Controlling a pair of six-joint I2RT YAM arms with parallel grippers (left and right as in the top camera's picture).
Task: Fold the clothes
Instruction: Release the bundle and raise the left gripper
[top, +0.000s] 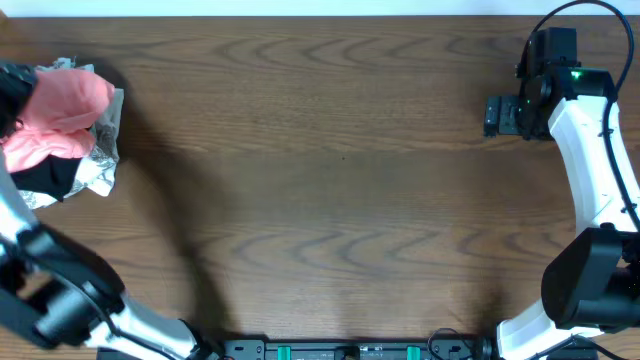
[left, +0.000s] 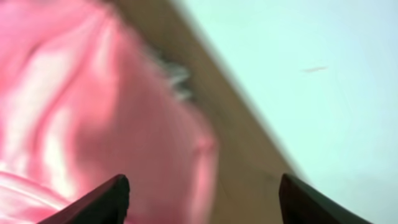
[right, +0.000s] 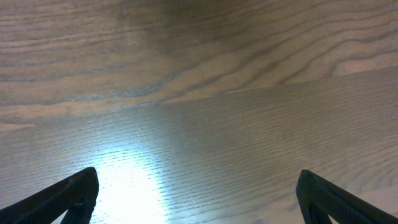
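1. Wood-grain table (top: 330, 150): most of the top is bare.
2. R arm (top: 590, 170): white/black, reaches up the right side to the far-right corner. L arm (top: 60, 290): runs up the left edge toward the pile.
3. Salmon-pink T-shirt (top: 60, 110): bunched in a lump at the far-left table edge, lettering not visible to me.
4. Under/beside it: black cloth (top: 50, 178) and grey-white patterned cloth (top: 105, 150).
5. L gripper (left: 202, 183): jaws spread apart right over the pink fabric; wrist view blurred, can't tell contact.
6. R gripper (right: 198, 174): jaws wide apart, nothing between, bare tabletop below.
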